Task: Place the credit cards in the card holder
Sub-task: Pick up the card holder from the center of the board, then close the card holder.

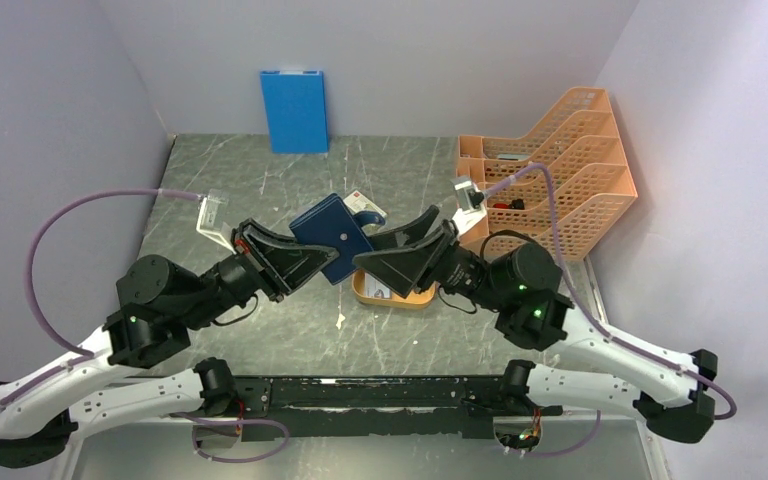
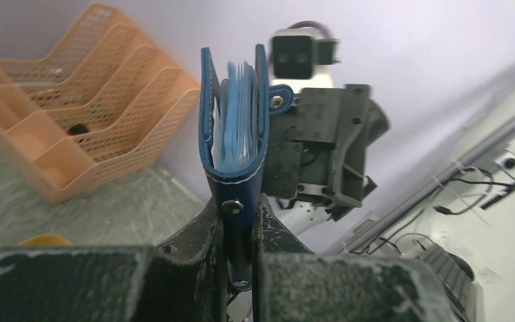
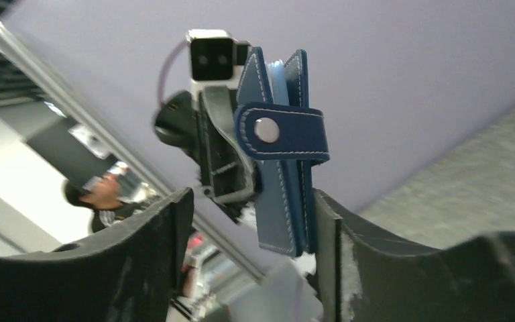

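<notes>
The left pincer [image 2: 239, 209] pinches the navy card holder [image 2: 236, 178] by its lower edge, up above the tabletop [image 1: 260, 190] between both arms, while the spread right pincer [image 3: 253, 198] straddles its opposite end without clamping it.

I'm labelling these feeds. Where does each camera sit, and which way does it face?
Top external: above and behind the arm bases, looking down at the table; both arms show, left hand and right hand meeting at the card holder.
Left wrist: behind the left fingers, facing the clamped holder, the right arm's camera and an orange rack.
Right wrist: behind the spread right fingers, facing the holder's snap tab and the left arm's camera.
Shared: the wrist views face each other across the holder.
</notes>
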Robot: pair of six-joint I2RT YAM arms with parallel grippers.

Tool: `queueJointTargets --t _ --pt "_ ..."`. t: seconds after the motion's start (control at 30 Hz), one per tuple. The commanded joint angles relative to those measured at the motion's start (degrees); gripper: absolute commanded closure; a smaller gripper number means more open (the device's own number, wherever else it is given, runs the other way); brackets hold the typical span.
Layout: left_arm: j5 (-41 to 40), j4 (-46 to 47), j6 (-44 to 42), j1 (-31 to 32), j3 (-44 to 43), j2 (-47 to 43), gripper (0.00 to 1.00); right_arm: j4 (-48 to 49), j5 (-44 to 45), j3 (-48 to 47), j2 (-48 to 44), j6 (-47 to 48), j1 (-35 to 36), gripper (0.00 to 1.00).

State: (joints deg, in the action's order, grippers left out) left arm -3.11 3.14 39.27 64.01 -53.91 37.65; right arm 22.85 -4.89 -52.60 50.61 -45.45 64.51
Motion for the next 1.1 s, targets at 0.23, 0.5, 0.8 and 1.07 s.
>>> queueJointTargets --t 0.23,0.5,0.8,1.07 --pt "-10.24 -25.85 -2.86 -0.08 -7.35 -3.32 0.95 -40.43 10.25 -11.18 -6.2 13.42 -0.05 0.31" --pt "-7.47 -32.08 -3.44 -0.06 -11.04 -0.21 0.95 -43.03 14.71 -18.01 -2.49 16.76 -0.02 0.52" --pt "-6.61 -33.01 -4.41 -0.08 -11.2 -0.52 0.95 -37.54 12.48 -15.61 -0.81 16.79 0.0 0.51" --pt "-5.22 -31.64 -4.75 -0.11 -10.41 -1.05 0.95 -37.31 9.57 -16.41 2.39 15.85 -0.07 0.6"
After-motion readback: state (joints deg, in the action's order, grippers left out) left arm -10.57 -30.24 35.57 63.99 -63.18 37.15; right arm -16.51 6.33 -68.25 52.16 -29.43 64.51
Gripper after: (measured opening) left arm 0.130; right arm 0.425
